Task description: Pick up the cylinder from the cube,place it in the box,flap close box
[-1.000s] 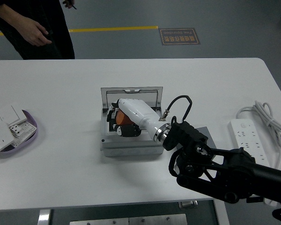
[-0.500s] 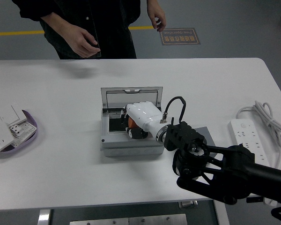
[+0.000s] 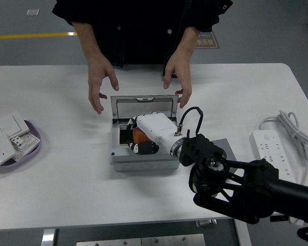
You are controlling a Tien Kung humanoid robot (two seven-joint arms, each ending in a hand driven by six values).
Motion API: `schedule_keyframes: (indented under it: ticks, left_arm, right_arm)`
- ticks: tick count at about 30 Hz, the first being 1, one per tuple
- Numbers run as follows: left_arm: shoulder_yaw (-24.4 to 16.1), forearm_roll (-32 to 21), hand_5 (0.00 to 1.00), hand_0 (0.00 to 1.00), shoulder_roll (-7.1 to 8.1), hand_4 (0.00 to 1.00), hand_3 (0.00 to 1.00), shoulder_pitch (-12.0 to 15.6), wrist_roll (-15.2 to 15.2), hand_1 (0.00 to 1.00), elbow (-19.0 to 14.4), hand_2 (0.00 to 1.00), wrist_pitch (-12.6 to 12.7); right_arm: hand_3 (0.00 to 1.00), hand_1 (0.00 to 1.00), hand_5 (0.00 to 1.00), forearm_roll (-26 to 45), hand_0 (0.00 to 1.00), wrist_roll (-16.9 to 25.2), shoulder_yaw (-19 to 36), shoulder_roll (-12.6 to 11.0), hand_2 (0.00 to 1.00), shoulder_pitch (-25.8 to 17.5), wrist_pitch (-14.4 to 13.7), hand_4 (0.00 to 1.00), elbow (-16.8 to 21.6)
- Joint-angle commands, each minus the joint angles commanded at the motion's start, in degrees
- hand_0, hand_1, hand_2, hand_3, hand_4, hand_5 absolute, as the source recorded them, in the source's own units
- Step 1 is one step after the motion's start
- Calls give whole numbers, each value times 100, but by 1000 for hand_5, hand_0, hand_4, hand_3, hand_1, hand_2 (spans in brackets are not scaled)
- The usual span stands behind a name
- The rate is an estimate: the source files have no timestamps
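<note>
**Cylinder held low inside the open box**

The right hand point(image 3: 146, 134) is seen down inside the grey box point(image 3: 143, 163), its black fingers point(image 3: 138, 147) curled around the orange cylinder point(image 3: 139, 135), which sits within the box walls rather than on any cube. The box's flap point(image 3: 143, 105) is stood up at the far side, wide open. No left hand is shown.

Across the table, a person's two hands point(image 3: 99, 82) point(image 3: 177, 73) are hovered just beyond the flap, one at each far corner, palms turned inward and touching nothing.

Trouble is easily imagined here. If the fingers are opened unevenly, the cylinder could be dragged back out with the hand. If the wrist is lifted carelessly, the flap could be knocked. A clash with the person's hands is also risked, so close to the flap.
</note>
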Motion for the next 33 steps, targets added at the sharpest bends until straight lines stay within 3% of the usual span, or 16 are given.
schedule_keyframes:
  ticks: [6,13,17,21,29,33]
  left_arm:
    - [-58,57,217,599,-13,684,636,-12,6,622,-16,615,-6]
    - [-87,80,217,599,-30,682,636,18,17,623,-18,615,-2]
    - [-95,89,216,599,-30,680,635,10,15,623,-19,615,-2]
    - [-95,90,216,599,-35,680,635,-3,13,623,-19,615,-3]
    - [-35,66,214,599,-52,679,635,-34,18,624,-14,615,-4]
    - [-18,58,214,599,-47,679,635,-45,18,624,-13,615,-2]
  right_arm:
    - [705,698,455,526,800,305,232,-212,723,-168,-299,711,291]
    - [698,694,455,1430,790,694,915,-838,718,-378,-690,725,1178]
    - [672,675,466,1738,765,861,1211,-977,704,-327,-921,717,1480]
    - [672,675,466,1948,765,948,1235,-941,704,-115,-1015,717,1187]
    - [652,652,458,2537,734,1034,667,-562,676,572,-764,707,96]
    - [652,652,458,2660,734,1067,463,-501,676,680,-720,707,-367]
